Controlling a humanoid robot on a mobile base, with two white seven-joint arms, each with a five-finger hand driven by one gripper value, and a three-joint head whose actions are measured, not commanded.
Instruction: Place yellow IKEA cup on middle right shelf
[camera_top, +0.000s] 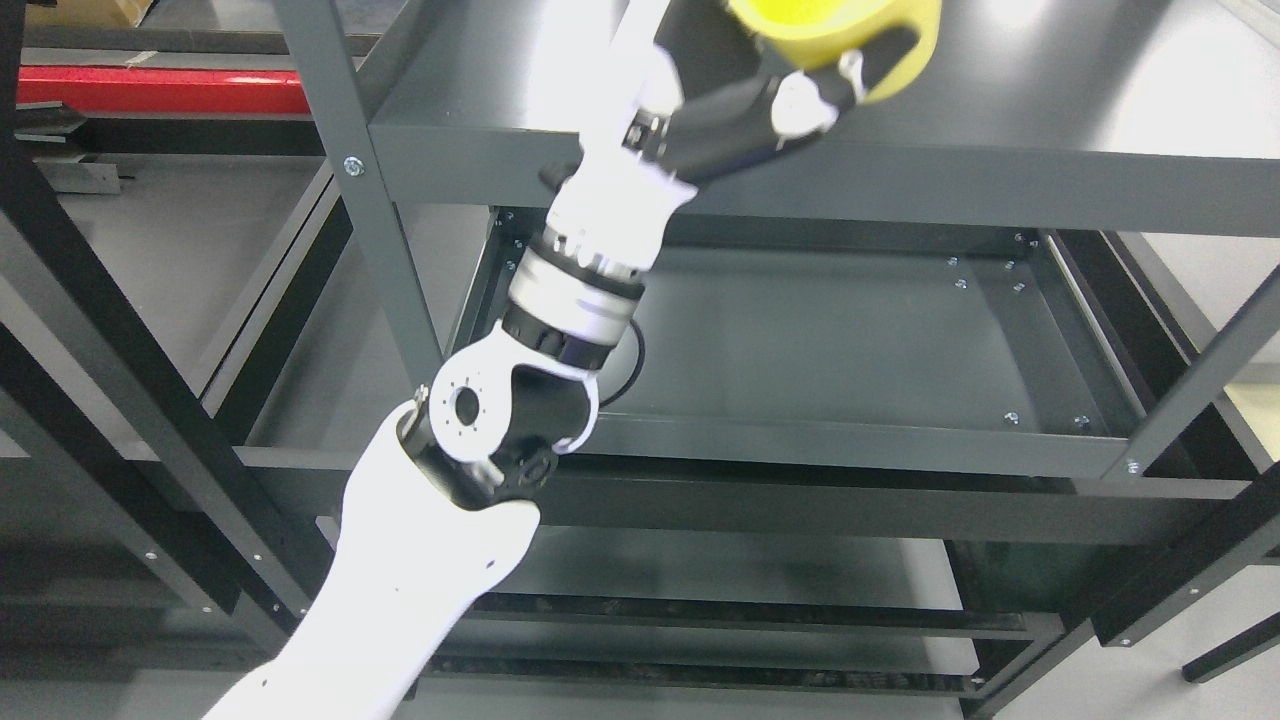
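A yellow cup (905, 45) shows at the top edge of the head view, partly cut off by the frame. My left hand (790, 85) is shut on it, black and white fingers (800, 105) wrapped around its lower side. The left arm rises from the lower left past the wrist (585, 290) to the hand. Hand and cup are over the dark grey upper shelf board (1050, 110), near its front edge. I cannot tell whether the cup touches the board. The right arm is out of view.
The dark metal rack has an upright post (360, 180) just left of my arm. Below the upper board lies a lower shelf tray (850, 340), and further shelves (740, 570) beneath. A red bar (160, 88) lies at the upper left.
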